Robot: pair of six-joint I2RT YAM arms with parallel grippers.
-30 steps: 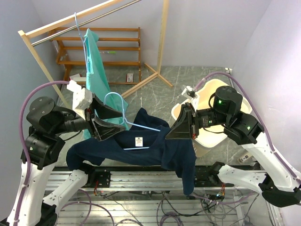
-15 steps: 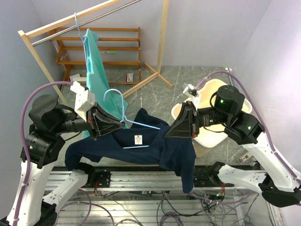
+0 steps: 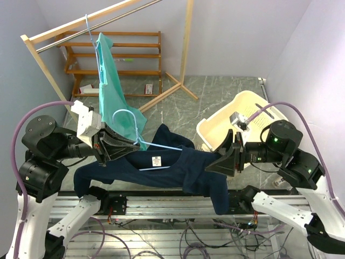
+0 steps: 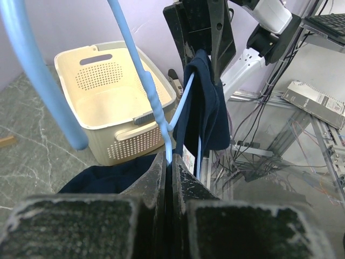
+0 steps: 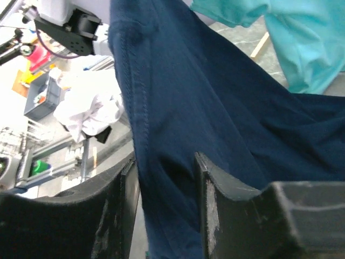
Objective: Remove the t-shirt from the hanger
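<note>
Pinches hanger (image 4: 155, 105) in closed left gripper (image 4: 171, 164); with right gripper (image 5: 164, 172) parted round t-shirt (image 5: 215, 108), risks losing it, snagging on hanger.

There are 2 t-shirts (image 3: 161, 171) (image 3: 110, 81), 2 hangers (image 4: 47, 86) (image 3: 87, 27), 1 basket (image 4: 126, 135) and 1 clothes rack (image 3: 188, 32).

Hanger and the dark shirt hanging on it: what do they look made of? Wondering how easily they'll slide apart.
Light blue hanger: looks like plastic-coated metal wire, smooth and slightly glossy, with a twisted neck below the hook. Navy blue t-shirt: soft knit fabric, possibly cotton jersey, matte; it drapes in loose folds and shows a stitched seam.
</note>
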